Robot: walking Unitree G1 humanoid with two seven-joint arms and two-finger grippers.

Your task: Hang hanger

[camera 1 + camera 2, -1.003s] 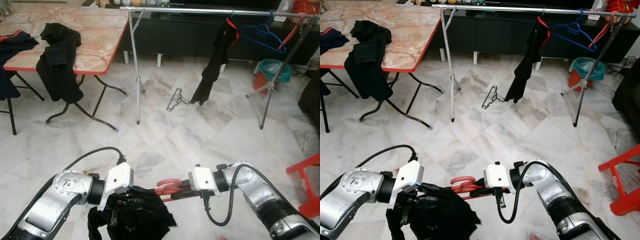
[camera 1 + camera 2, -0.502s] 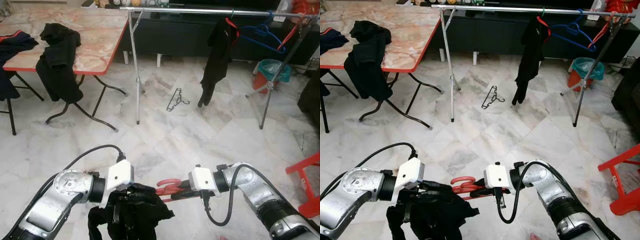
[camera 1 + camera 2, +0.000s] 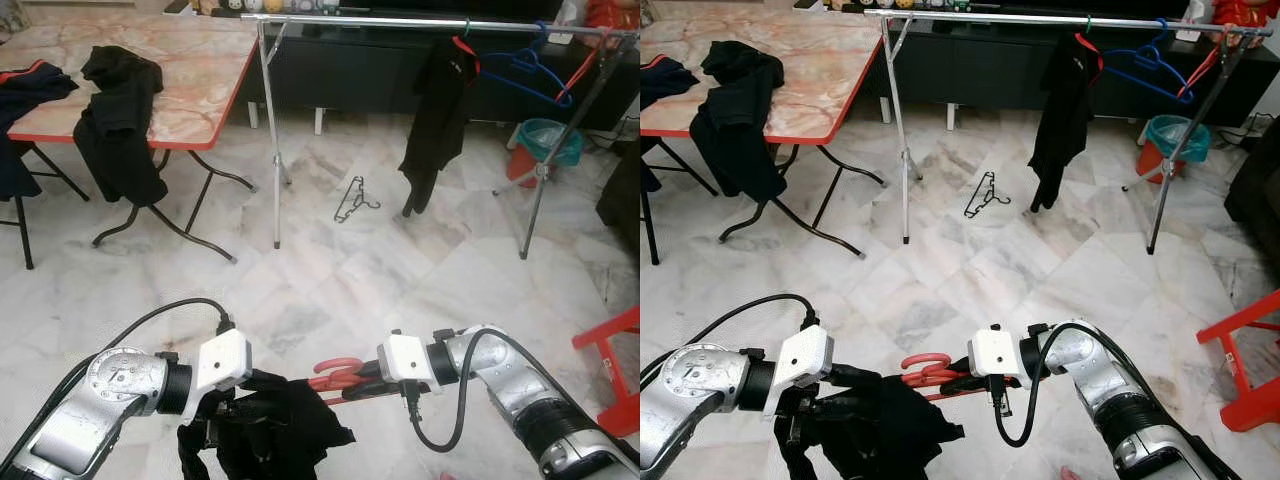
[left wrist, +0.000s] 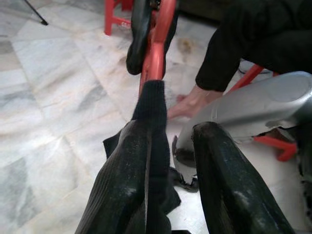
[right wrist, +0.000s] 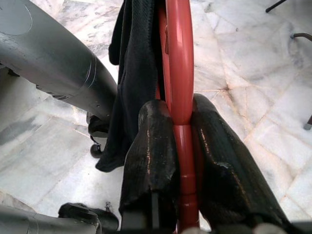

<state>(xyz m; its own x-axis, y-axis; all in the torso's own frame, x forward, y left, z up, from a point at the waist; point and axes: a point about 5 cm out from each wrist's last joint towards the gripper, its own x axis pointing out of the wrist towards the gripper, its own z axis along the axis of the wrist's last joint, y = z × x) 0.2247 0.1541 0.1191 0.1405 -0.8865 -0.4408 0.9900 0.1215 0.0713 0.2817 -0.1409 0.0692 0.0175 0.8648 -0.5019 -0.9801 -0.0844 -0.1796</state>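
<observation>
My right gripper (image 3: 347, 384) is shut on a red hanger (image 3: 335, 372) held low over the floor; its fingers (image 5: 153, 141) clamp the red bar (image 5: 179, 63). A black garment (image 3: 285, 425) hangs from the hanger's end and bunches around my left gripper (image 4: 170, 131). That gripper is open: a strip of the black cloth (image 4: 152, 107) runs between its fingers (image 4: 122, 175), lying against one, with a gap to the other. The clothes rail (image 3: 400, 20) stands far ahead.
On the rail hang a black garment (image 3: 435, 110), a blue hanger (image 3: 525, 70) and a red one. A black hanger (image 3: 350, 200) lies on the floor. Table (image 3: 190, 90) with dark clothes at left, red stool (image 3: 610, 370) at right. A person's limb (image 4: 187, 105) rests on the floor nearby.
My left arm has drawn back to the left and the black garment has spread out toward the hanger. The garment on the rail has swung back to hang straighter.
</observation>
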